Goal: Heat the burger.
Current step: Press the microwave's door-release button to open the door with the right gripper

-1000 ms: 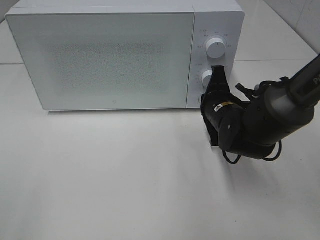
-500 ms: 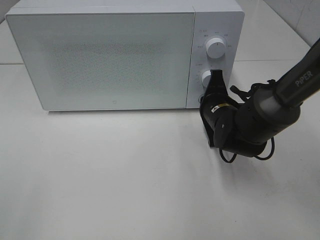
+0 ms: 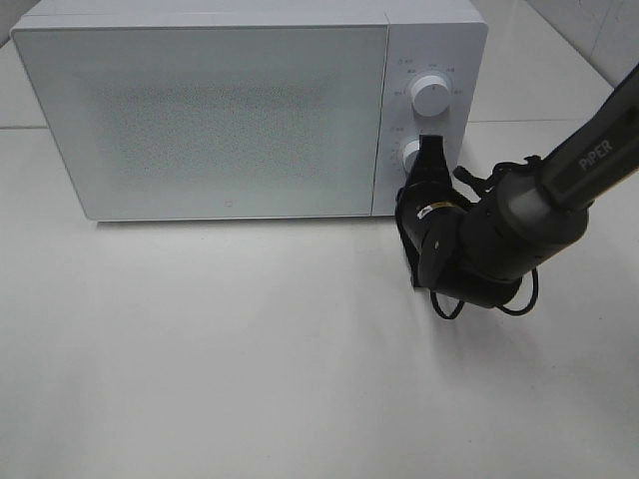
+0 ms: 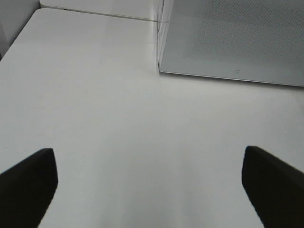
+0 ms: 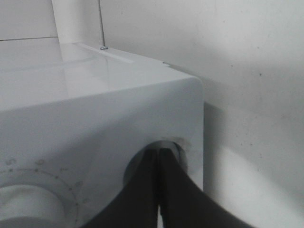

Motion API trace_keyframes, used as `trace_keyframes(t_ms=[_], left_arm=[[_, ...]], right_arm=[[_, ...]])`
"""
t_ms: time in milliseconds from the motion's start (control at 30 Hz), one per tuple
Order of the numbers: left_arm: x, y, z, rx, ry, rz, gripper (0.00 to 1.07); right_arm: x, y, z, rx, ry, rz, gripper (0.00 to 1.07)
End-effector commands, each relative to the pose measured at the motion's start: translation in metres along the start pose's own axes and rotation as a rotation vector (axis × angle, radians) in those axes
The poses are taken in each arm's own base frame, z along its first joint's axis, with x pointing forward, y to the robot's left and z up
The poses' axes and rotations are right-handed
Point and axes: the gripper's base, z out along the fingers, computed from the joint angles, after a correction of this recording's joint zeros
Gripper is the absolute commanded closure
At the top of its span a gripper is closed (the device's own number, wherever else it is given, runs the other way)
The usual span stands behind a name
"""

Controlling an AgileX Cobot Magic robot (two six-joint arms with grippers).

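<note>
White table (image 3: 250,379), white microwave (image 3: 200,110) at the back, door closed and opaque. The right gripper (image 3: 431,148) has its jaws pressed together, tips against the lower knob (image 3: 410,155), below the upper knob (image 3: 430,93). The left gripper (image 4: 147,156) hangs over the table, jaws wide apart, holding nothing. Can't tell where the burger is.

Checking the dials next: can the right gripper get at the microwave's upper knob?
Probably yes: the right gripper is shut at the lower knob, and the upper knob right above it stands uncovered.
</note>
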Motion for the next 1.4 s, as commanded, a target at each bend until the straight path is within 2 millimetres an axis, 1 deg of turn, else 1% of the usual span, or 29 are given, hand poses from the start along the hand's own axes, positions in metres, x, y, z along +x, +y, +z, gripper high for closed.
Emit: trace_keyframes(t_ms=[33,100,167,300,500,767,867,900,967,1000,1067,1100,1133,1167,1233,1333,1367,1400], left_arm=[[0.001,0.0,-0.002,0.004,-0.026,0.003,0.09],[0.001,0.0,-0.002,0.004,-0.026,0.003,0.09],[0.001,0.0,-0.002,0.004,-0.026,0.003,0.09],[0.001,0.0,-0.002,0.004,-0.026,0.003,0.09],[0.001,0.0,-0.002,0.004,-0.026,0.003,0.09],[0.001,0.0,-0.002,0.004,-0.026,0.003,0.09],[0.001,0.0,-0.002,0.004,-0.026,0.003,0.09],[0.001,0.0,-0.002,0.004,-0.026,0.003,0.09],[0.001,0.0,-0.002,0.004,-0.026,0.003,0.09],[0.001,0.0,-0.002,0.004,-0.026,0.003,0.09],[0.001,0.0,-0.002,0.004,-0.026,0.003,0.09],[0.001,0.0,-0.002,0.004,-0.026,0.003,0.09],[0.001,0.0,-0.002,0.004,-0.026,0.003,0.09],[0.001,0.0,-0.002,0.004,-0.026,0.004,0.09],[0.001,0.0,-0.002,0.004,-0.026,0.004,0.09],[0.001,0.0,-0.002,0.004,-0.026,0.003,0.09],[0.001,0.0,-0.002,0.004,-0.026,0.003,0.09],[0.001,0.0,-0.002,0.004,-0.026,0.003,0.09]], right_arm=[[0.002,0.039,0.009,-0.274,-0.04,0.01,1.07],[0.003,0.04,0.01,-0.288,-0.044,0.01,1.07],[0.008,0.042,0.019,-0.337,-0.051,0.012,1.07],[0.011,0.043,0.022,-0.348,-0.04,0.006,1.07],[0.011,0.044,0.022,-0.346,-0.039,0.004,1.07],[0.013,0.052,0.017,-0.341,-0.033,-0.024,1.07],[0.011,0.051,0.014,-0.328,-0.032,-0.025,1.07],[0.006,0.047,0.01,-0.308,-0.044,-0.025,1.07],[0.004,0.046,0.008,-0.297,-0.048,-0.024,1.07],[0.002,0.041,0.004,-0.261,-0.04,-0.029,1.07],[0.0,0.039,0.0,-0.234,-0.032,-0.03,1.07],[0.002,0.034,-0.004,-0.221,-0.023,-0.036,1.07],[0.002,0.034,-0.004,-0.221,-0.023,-0.036,1.07],[0.001,0.031,-0.009,-0.21,-0.022,-0.038,1.07],[0.001,0.029,-0.011,-0.204,-0.023,-0.041,1.07],[0.0,0.025,-0.016,-0.137,0.009,-0.053,1.07],[0.0,0.019,-0.021,-0.088,0.03,-0.064,1.07],[0.0,0.019,-0.021,-0.088,0.03,-0.064,1.07]])
